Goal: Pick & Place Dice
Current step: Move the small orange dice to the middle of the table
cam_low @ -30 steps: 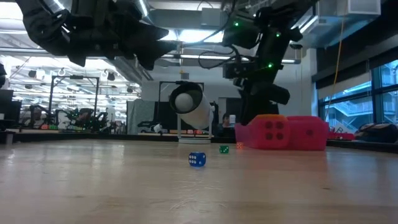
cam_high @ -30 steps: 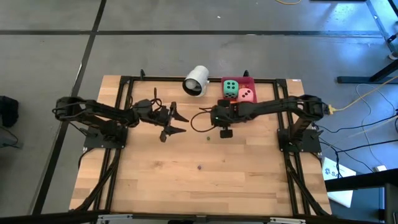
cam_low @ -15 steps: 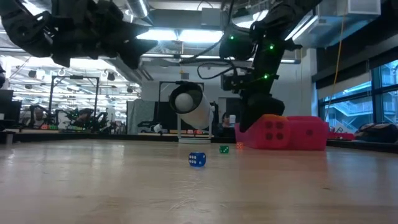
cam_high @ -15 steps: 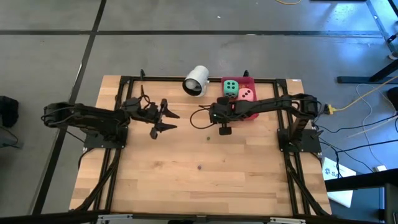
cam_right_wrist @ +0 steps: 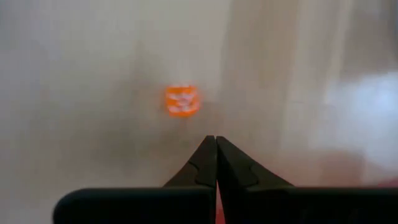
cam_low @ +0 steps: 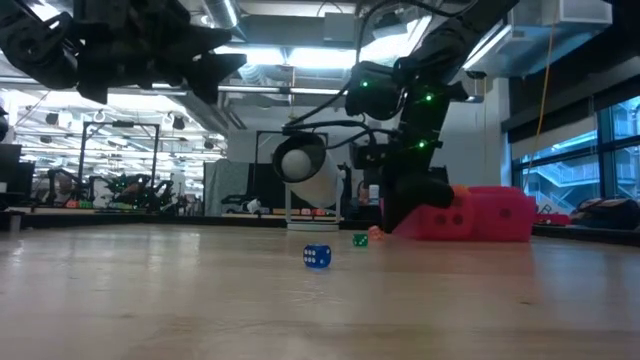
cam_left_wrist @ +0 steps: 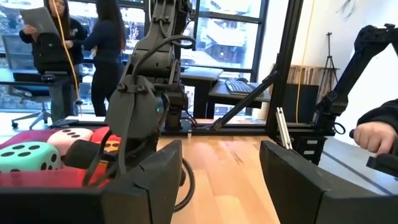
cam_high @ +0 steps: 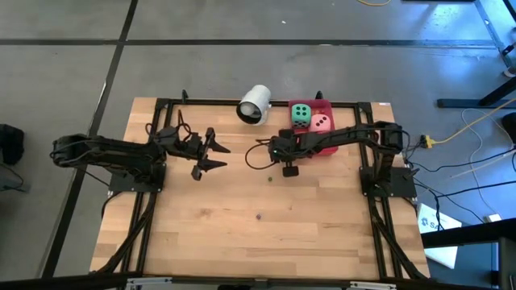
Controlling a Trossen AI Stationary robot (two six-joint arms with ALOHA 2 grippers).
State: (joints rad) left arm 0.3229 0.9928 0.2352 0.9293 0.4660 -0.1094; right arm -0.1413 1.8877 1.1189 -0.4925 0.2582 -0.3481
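From above, the right gripper [cam_high: 278, 151] sits closed and empty at eight o'clock of the red tray [cam_high: 326, 147], which holds the green die [cam_high: 300, 113] and pink die [cam_high: 320, 123]. At table level, a small blue die [cam_low: 317, 257] lies in front. Past the left gripper [cam_left_wrist: 221, 180], its fingers apart. Under the right wrist, a small orange die [cam_right_wrist: 181, 101] lies on the wood.

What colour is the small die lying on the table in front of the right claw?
Orange with white pips, best seen in the right wrist view.
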